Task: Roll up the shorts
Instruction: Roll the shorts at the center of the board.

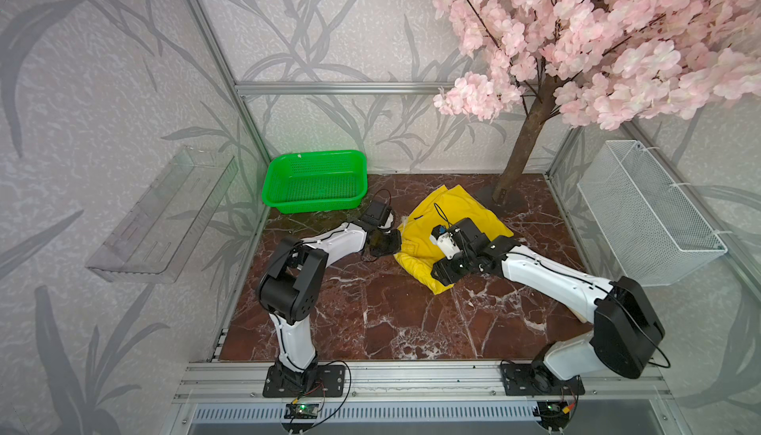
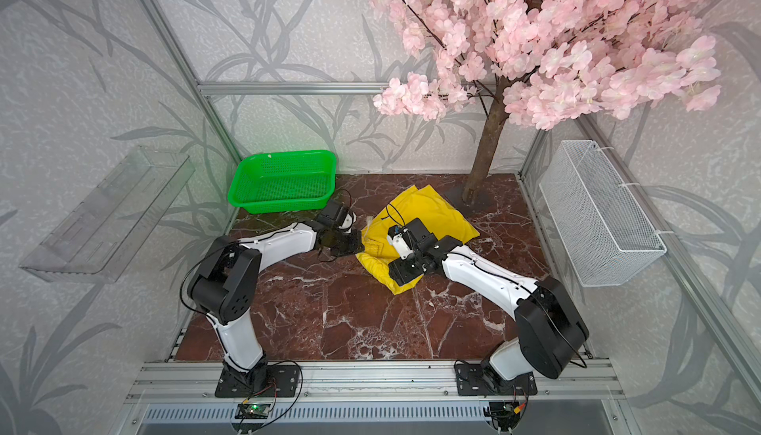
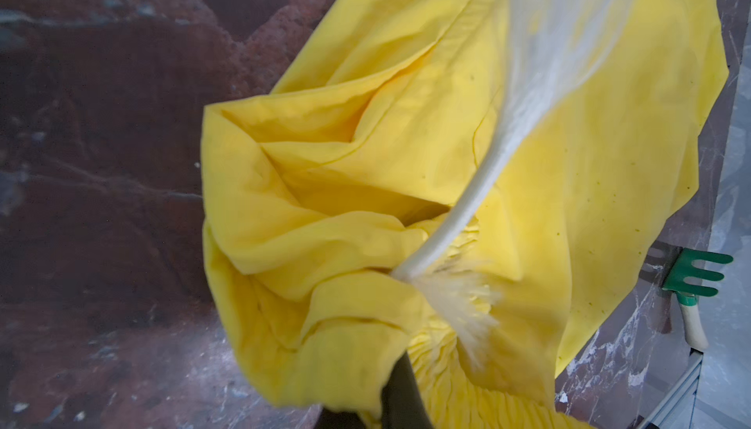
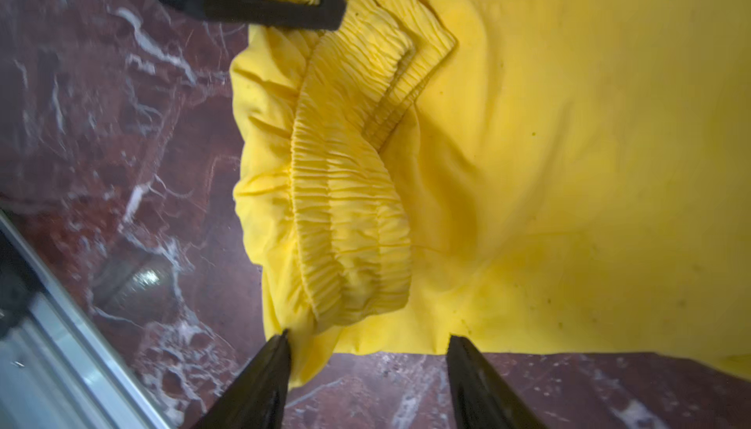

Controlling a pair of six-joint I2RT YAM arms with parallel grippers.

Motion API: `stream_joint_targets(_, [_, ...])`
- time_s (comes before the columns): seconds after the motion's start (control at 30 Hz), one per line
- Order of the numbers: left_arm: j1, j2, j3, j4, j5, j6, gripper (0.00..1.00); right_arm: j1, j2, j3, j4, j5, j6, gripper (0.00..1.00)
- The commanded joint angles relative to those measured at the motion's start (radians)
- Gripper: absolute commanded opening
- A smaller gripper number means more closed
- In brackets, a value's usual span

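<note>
The yellow shorts (image 1: 465,214) (image 2: 436,214) lie crumpled on the marble table, right of centre. My left gripper (image 1: 391,243) (image 2: 356,243) is at their left edge. In the left wrist view it (image 3: 400,366) is shut on a fold of the shorts (image 3: 365,163) beside the gathered waistband, and the whitish drawstring (image 3: 459,211) runs up from there. My right gripper (image 1: 437,274) (image 2: 395,274) sits over the shorts' near edge. In the right wrist view it (image 4: 367,335) is open, its fingertips (image 4: 280,349) at the hem of the shorts (image 4: 569,163), holding nothing. The waistband (image 4: 345,203) is bunched ahead of it.
A green basket (image 1: 315,179) stands at the back left. The tree trunk (image 1: 523,144) rises just behind the shorts. On the right wall hangs a white wire basket (image 1: 646,210), on the left a clear shelf (image 1: 160,214). A small green rake (image 3: 699,272) lies near the table edge.
</note>
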Motion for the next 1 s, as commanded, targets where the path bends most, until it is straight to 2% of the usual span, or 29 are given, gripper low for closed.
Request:
stream_joint_targets(0.0, [-0.009, 0.022, 0.026, -0.066, -0.036, 0.021, 0.0, 0.086, -0.022, 0.041, -0.018, 0.087, -0.042, 0.83])
stream_joint_targets(0.23, [-0.022, 0.028, 0.04, -0.081, -0.047, 0.025, 0.0, 0.127, 0.122, 0.139, 0.01, 0.082, -0.04, 0.85])
stream_joint_targets(0.43, [-0.026, 0.017, 0.041, -0.093, -0.035, 0.025, 0.0, 0.142, 0.263, 0.178, 0.03, 0.174, -0.062, 0.83])
stream_joint_targets(0.53, [-0.026, 0.012, 0.045, -0.109, -0.024, 0.027, 0.0, 0.144, 0.299, 0.156, 0.058, 0.148, -0.049, 0.67])
stream_joint_targets(0.67, [-0.023, -0.004, 0.047, -0.158, -0.018, 0.041, 0.0, 0.144, 0.257, 0.079, 0.12, 0.121, -0.03, 0.23])
stream_joint_targets(0.73, [-0.023, -0.019, 0.035, -0.184, -0.008, 0.05, 0.0, 0.139, 0.242, 0.051, 0.136, 0.114, -0.019, 0.05])
stream_joint_targets(0.77, [-0.022, -0.029, 0.024, -0.192, 0.004, 0.054, 0.0, 0.131, 0.228, 0.039, 0.143, 0.093, -0.011, 0.0])
stream_joint_targets(0.97, [-0.019, -0.132, 0.006, -0.253, 0.053, 0.066, 0.0, 0.06, 0.176, -0.106, 0.303, -0.141, 0.109, 0.0])
